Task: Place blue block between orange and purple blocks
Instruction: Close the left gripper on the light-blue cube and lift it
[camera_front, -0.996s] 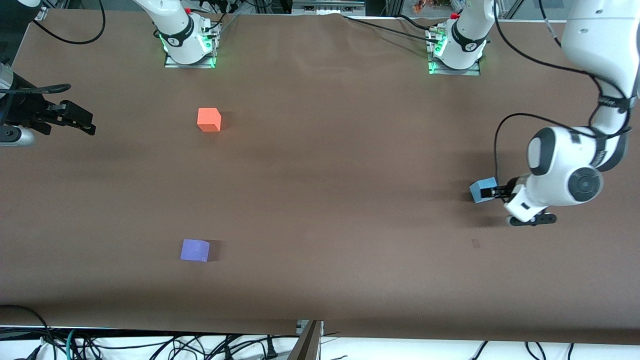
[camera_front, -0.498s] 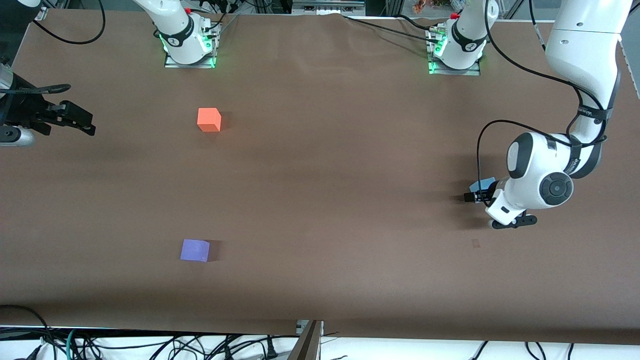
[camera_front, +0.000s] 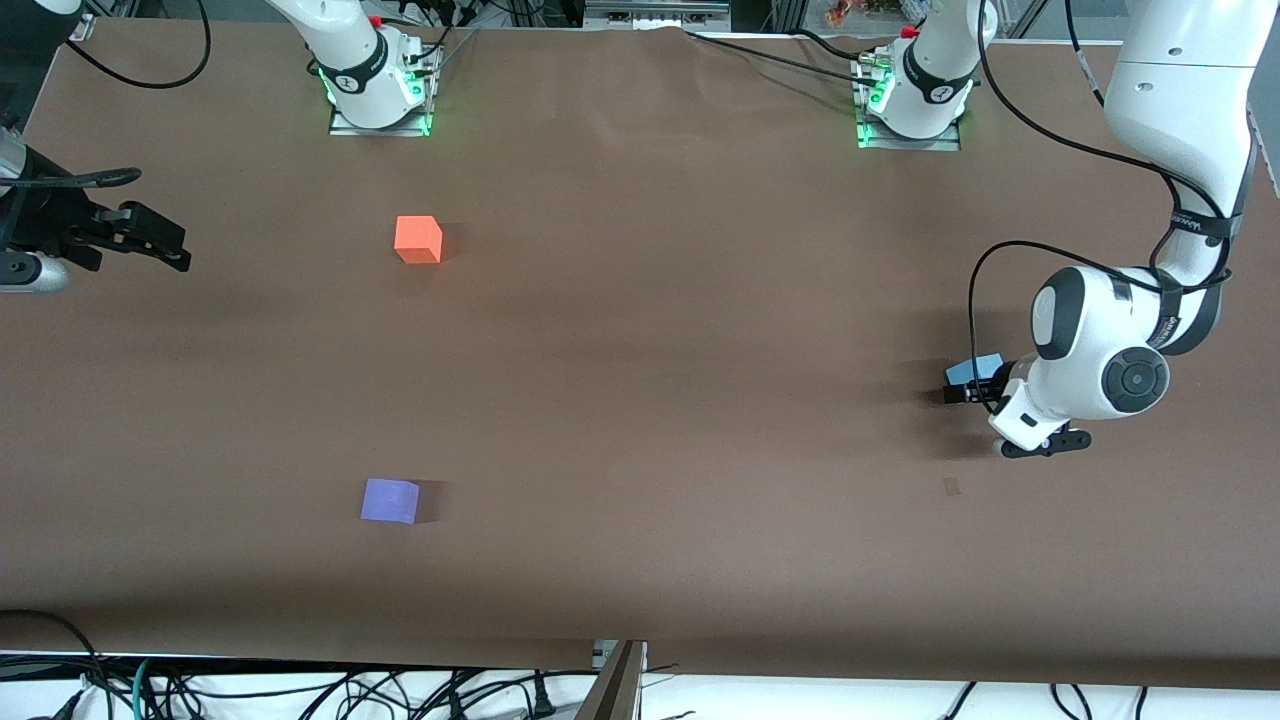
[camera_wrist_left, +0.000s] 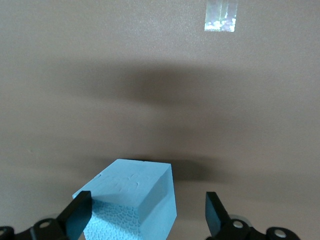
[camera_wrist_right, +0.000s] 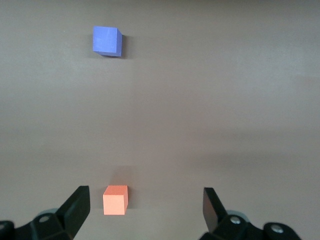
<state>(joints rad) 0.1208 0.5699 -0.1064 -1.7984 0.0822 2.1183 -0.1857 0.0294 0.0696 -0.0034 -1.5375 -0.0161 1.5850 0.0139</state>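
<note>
Left end effector (camera_wrist_left: 145, 215) | low, open astride blue block (camera_wrist_left: 132, 200) | right end effector (camera_wrist_right: 145, 212) waits open

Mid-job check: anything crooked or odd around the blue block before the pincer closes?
Yes: the small sky-blue matte cube sits turned and off-centre in the open left pincer, hard by one finger, gapped from the other. A shiny tape patch lies on the table nearby. The right pincer waits open at its table end.

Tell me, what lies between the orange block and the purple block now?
Nothing: in the front view, only bare table lies between the orange block and the purple block.
</note>
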